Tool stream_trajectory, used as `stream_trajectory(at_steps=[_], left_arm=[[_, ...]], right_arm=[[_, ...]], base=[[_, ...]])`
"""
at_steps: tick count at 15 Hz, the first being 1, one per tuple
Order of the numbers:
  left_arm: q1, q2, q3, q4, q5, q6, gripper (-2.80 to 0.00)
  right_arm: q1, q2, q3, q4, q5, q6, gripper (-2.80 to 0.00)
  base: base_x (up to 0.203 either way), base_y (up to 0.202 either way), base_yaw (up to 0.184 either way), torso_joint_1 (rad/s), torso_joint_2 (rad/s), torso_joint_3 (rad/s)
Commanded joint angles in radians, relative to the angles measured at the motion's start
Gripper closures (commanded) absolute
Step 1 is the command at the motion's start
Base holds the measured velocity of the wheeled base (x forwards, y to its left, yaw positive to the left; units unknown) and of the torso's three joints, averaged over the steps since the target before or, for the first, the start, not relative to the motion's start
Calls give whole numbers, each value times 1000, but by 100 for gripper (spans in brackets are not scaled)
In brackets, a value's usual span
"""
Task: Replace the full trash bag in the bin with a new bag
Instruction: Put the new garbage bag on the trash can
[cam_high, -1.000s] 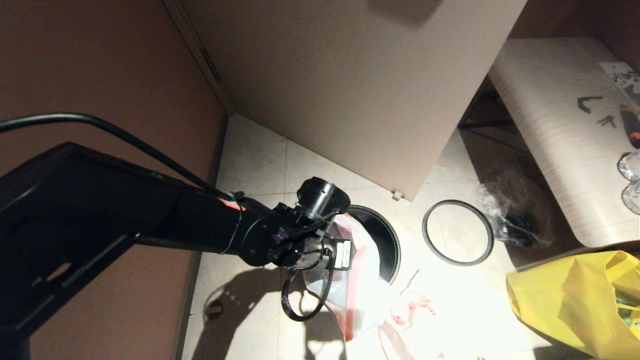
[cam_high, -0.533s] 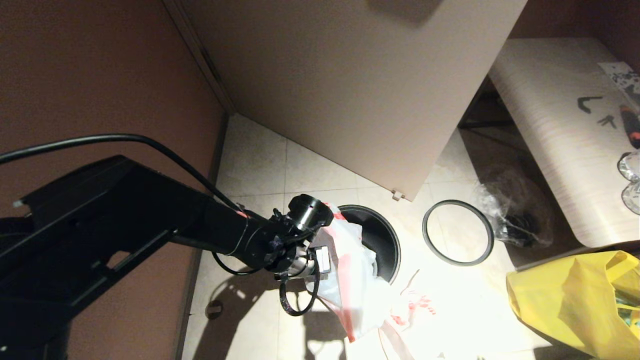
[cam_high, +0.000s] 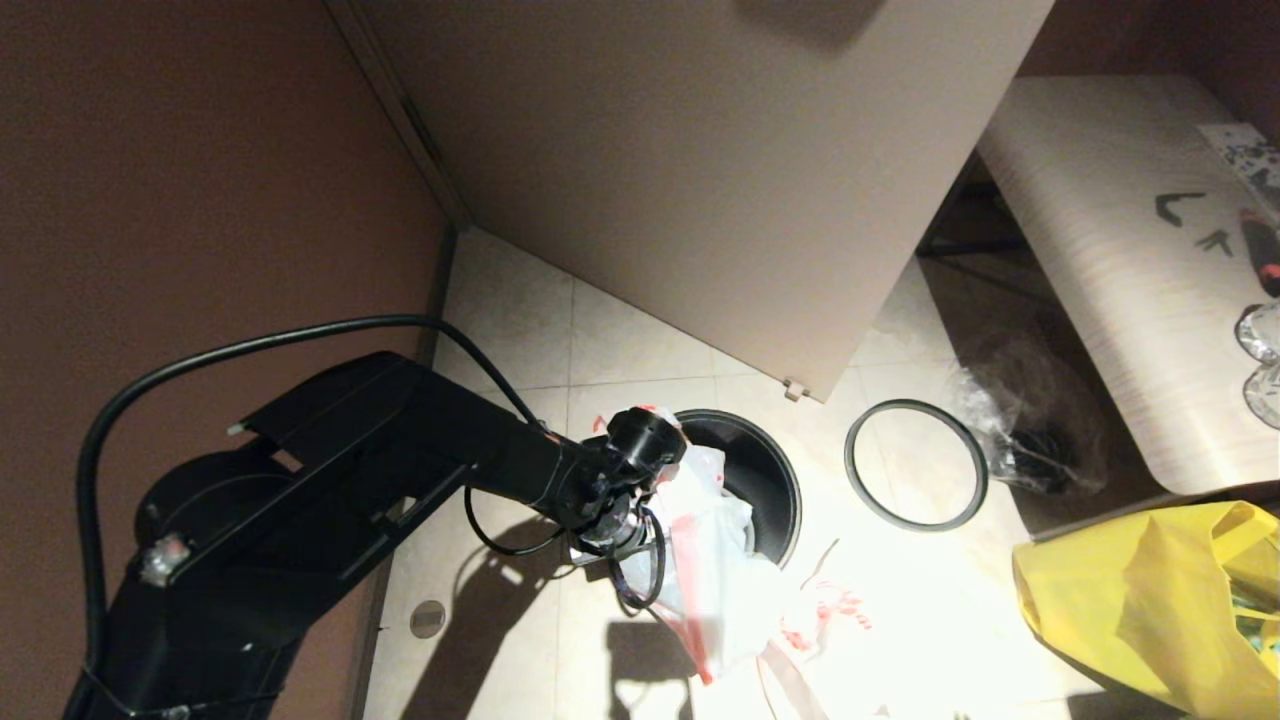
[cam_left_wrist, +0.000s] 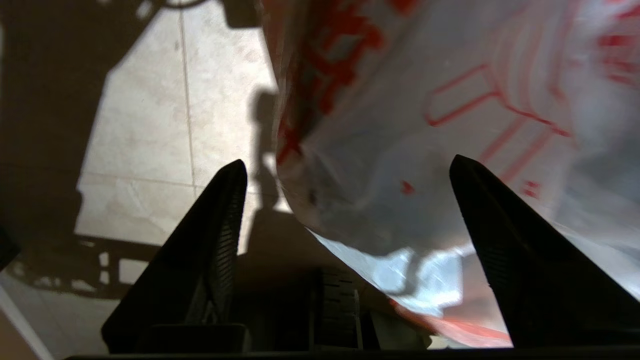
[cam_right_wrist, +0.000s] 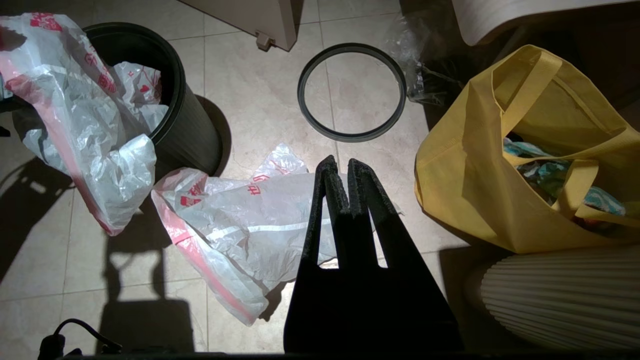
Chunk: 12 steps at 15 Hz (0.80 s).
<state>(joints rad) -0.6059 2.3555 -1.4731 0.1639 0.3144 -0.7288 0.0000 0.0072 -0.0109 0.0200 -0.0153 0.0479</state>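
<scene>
Lying about: at least three bags (cam_right_wrist: 90, 125), one bin (cam_right_wrist: 185, 130).

The new bag (cam_right_wrist: 90, 125) is thin, crinkled, translucent plastic film. The bin (cam_right_wrist: 187, 135) looks matt black and ribbed. The tote (cam_right_wrist: 475, 190) is yellow cloth on the smooth, glossy tiled floor (cam_right_wrist: 250, 85).

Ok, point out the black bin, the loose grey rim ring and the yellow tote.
black bin (cam_right_wrist: 187, 135), right wrist view, on its ribbed outer wall.
grey rim ring (cam_right_wrist: 350, 136), right wrist view, on the near arc of the ring.
yellow tote (cam_right_wrist: 465, 200), right wrist view, on its front fabric panel.
</scene>
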Motion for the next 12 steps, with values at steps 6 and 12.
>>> stream_trajectory(at_steps=[6,12], left_arm=[[15,88,-70,14,7,-6,0],[62,60,-87,14,9,-28,0]], right_arm=[[0,-1,0,0,0,0,0],[-8,24,-114,48,-10,-13,0]], base=[[0,0,0,0,0,0],[0,0,0,0,0,0]])
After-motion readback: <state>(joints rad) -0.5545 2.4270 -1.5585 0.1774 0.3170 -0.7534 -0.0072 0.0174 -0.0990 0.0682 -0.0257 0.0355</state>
